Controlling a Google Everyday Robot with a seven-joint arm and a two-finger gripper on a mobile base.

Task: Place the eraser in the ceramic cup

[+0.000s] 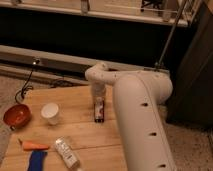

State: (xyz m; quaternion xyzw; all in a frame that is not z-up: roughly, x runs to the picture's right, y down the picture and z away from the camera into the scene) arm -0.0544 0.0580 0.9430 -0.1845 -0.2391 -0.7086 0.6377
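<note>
The eraser (99, 111), a small dark block with a white and reddish label, lies on the wooden table (85, 137) right of centre. The gripper (98, 98) hangs from the white arm directly over the eraser's far end, at or just above it. The ceramic cup (50, 113), small, white and upright, stands on the table to the left of the eraser, well apart from the gripper.
An orange-red bowl (16, 115) sits at the table's left edge. An orange carrot-like piece (33, 146), a blue object (36, 161) and a whitish bottle-like packet (67, 152) lie near the front. The big white arm (140, 120) covers the table's right side.
</note>
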